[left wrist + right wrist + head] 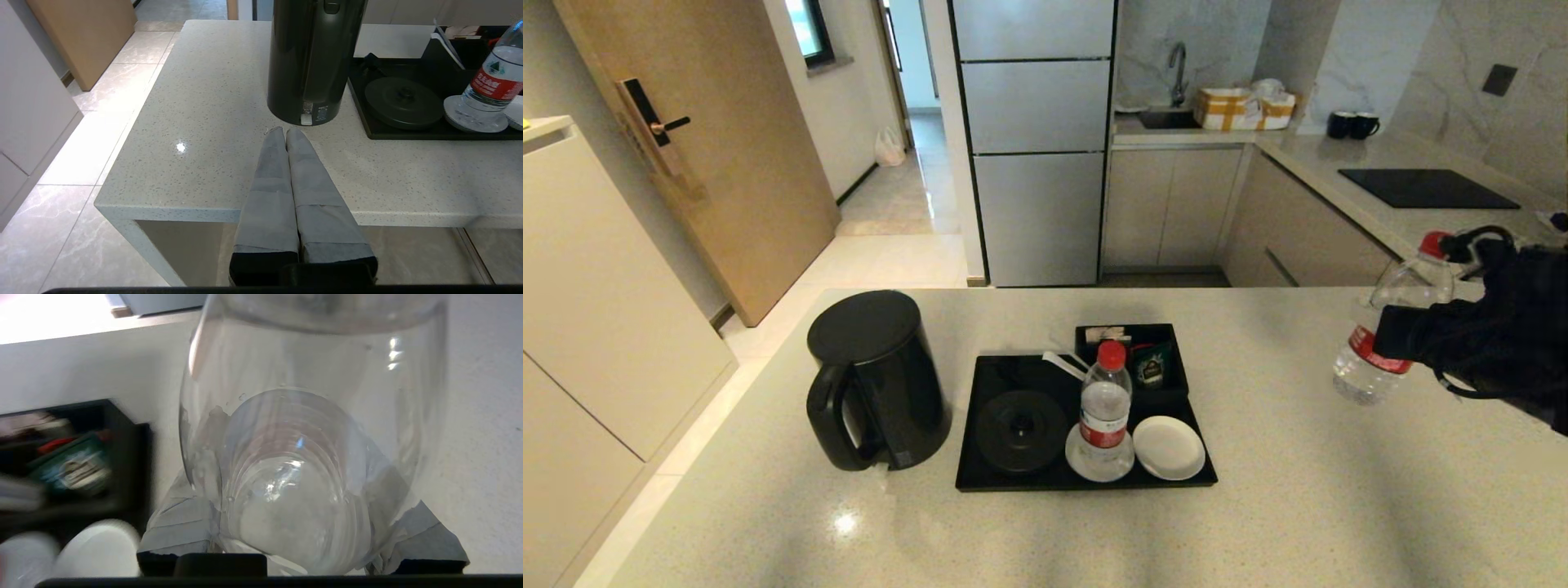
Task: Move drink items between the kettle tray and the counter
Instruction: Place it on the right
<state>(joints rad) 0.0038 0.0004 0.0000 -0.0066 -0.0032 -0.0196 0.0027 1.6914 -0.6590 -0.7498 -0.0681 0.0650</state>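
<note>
- Here, right gripper (1401, 339) up at the right edge of the head view, raised above the counter (1298, 506), well apart from the tray (980, 478).
- Clamped round the middle of a water bottle (1392, 327), fingers (179, 531) pressed on either side of the clear body; bottle tilted, red cap uppermost and leaning toward the arm, base hanging clear of the stone.
- Wrist and dark sleeve reaching in from the right, roughly level.
- Left gripper (285, 132) parked low at the near edge of the counter, grey fingers (304, 163) pressed together, tips pointing at the black kettle (876, 380) standing left of the tray.
- On the tray: a second bottle (1105, 412) upright on the left white coaster (1078, 461), the right coaster (1168, 447) bare, round kettle base (1021, 431) beside them.
- Teal sachet (1152, 365) standing in the small box (1176, 384) at the tray's far corner.
</note>
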